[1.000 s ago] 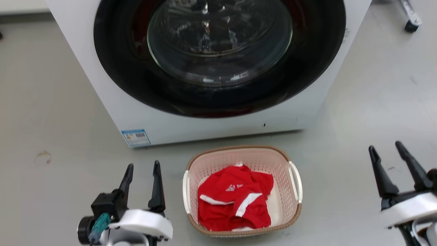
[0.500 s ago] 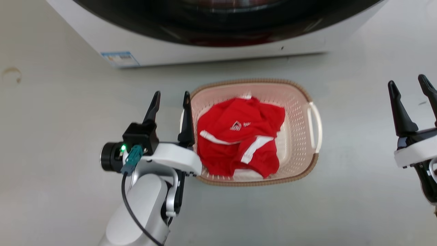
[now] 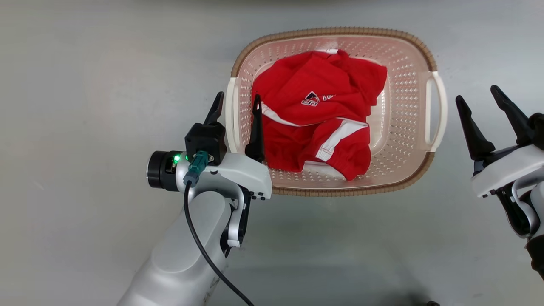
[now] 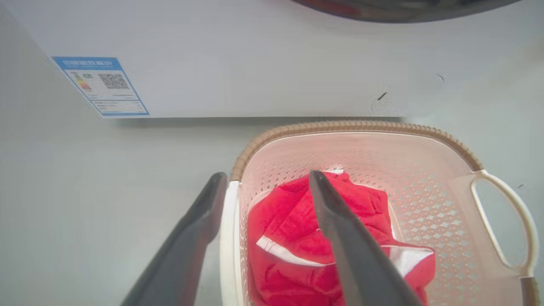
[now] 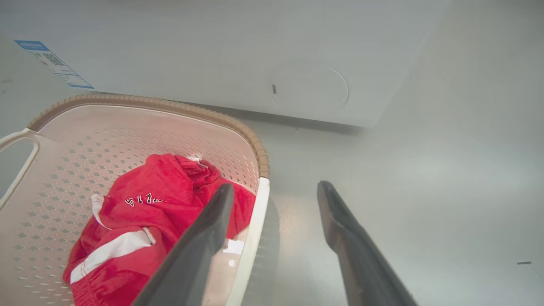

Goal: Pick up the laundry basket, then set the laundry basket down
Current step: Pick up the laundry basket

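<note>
Left gripper [image 3: 238,96] spread; white handle [image 3: 230,106] of laundry basket [image 3: 331,32] straddled, not clamped. Right gripper [image 3: 477,93] spread, empty; basket seen beside it.

Beyond the left gripper [image 4: 267,176], the washer [image 4: 255,63] runs off the top edge; the print on its label [image 4: 102,85] is too small to read. The gripper's inner finger [image 4: 348,246] hides part of the red garment [image 4: 289,221].

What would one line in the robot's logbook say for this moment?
left pincer: open, astride left handle of basket | right pincer: open, beside right handle | basket: on floor, red garment inside
</note>
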{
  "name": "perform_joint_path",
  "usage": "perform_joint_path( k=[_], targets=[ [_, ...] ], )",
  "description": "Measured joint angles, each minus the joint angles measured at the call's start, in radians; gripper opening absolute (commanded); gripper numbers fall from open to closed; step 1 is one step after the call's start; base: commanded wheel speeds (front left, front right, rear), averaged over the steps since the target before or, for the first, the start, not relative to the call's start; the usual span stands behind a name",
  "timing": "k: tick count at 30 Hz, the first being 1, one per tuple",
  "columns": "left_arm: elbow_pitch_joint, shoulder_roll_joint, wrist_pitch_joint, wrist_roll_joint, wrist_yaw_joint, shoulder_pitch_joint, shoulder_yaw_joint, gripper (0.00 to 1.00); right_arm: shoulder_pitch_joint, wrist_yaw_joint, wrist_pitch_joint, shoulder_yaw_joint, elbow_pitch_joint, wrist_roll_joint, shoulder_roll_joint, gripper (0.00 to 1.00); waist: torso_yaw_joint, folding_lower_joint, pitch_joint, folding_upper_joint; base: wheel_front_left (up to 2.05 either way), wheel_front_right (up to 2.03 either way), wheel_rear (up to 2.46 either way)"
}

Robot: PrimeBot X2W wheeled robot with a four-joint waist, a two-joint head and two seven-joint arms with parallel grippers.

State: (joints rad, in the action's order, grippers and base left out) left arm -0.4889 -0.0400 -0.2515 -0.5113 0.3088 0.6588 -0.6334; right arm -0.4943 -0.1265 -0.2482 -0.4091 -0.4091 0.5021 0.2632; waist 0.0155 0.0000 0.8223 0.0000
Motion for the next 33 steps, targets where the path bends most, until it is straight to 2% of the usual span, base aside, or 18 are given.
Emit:
perform_joint_path(
  k=[21,33],
  targets=[
    [-0.121,0.004,0.000,-0.128,0.022,0.123,-0.103,1.00,-0.078,0.000,0.000,-0.058,-0.012,0.017,0.041,1.00,0.045,0.0000,0.151,0.0000,0.00,0.00,0.00],
    [-0.196,0.005,0.000,-0.196,0.021,0.197,-0.164,1.00,-0.119,0.000,0.000,-0.107,-0.076,0.036,0.039,1.00,0.055,0.0000,0.191,-0.0001,0.00,0.00,0.00]
  ],
)
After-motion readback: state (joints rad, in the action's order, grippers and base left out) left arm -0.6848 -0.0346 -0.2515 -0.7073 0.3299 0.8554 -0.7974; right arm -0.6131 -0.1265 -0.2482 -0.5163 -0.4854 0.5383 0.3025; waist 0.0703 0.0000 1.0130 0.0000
